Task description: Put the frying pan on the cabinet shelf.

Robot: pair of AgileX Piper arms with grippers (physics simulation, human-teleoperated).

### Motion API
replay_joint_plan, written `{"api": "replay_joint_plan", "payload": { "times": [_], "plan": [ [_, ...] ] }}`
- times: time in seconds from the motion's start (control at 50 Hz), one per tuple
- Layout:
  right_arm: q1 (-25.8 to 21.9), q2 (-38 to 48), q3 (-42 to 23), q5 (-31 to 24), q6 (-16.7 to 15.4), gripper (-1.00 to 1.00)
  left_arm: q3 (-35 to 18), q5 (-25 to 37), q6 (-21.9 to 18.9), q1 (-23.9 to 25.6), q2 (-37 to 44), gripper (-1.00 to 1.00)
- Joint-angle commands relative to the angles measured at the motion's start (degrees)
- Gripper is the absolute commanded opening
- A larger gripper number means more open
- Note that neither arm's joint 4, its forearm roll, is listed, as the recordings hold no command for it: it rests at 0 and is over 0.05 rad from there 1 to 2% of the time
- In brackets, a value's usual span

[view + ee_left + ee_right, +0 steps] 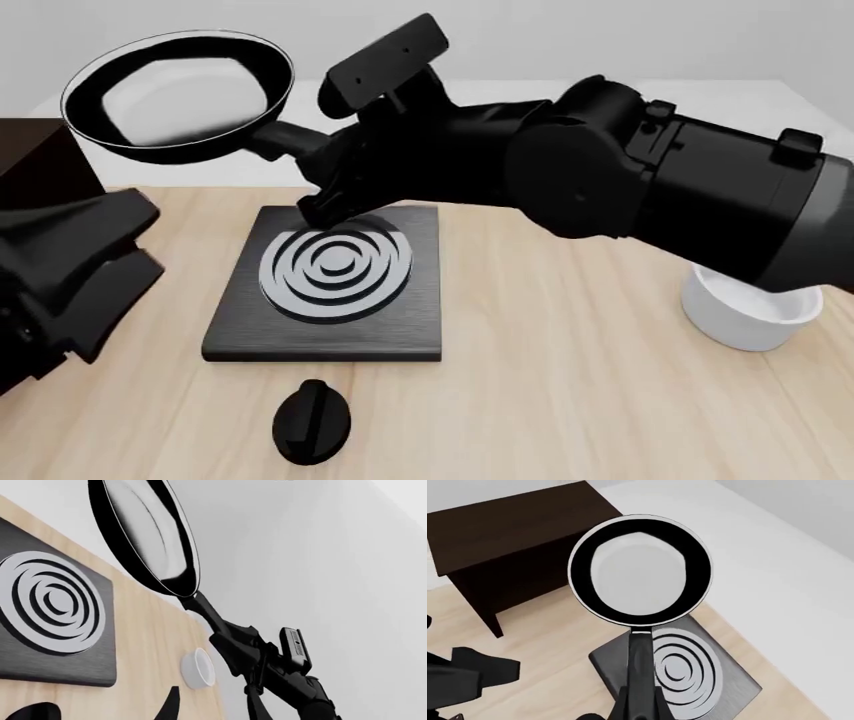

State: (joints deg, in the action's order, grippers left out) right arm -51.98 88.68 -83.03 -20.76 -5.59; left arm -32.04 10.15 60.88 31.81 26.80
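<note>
The right gripper (320,160) is clamped on the handle of the frying pan (180,95) and holds it up in the air, clear of the table (574,380). In the front view the pan hangs at about ten o'clock from the stove plate (327,285), just beside the dark cabinet (40,160) at the far left edge, not resting on it. The right wrist view shows the pan (639,575) level, its pale inside facing up. The left gripper (67,270) sits low at nine o'clock, away from the pan; whether its fingers are apart cannot be told. A white bowl (750,305) stands at three o'clock, a black knob (314,422) at six.
</note>
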Motion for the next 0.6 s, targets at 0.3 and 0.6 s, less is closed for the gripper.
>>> {"api": "replay_joint_plan", "payload": {
  "times": [0.3, 0.6],
  "plan": [
    [-4.90, -0.34, -0.02, 2.94, 3.63, -1.00, 0.74, -2.90, 1.82, -0.31, 1.54, 1.00],
    [-5.43, -0.30, -0.25, 3.21, 3.41, -1.00, -0.52, -3.48, 2.66, -0.30, 1.85, 1.00]
  ]
}}
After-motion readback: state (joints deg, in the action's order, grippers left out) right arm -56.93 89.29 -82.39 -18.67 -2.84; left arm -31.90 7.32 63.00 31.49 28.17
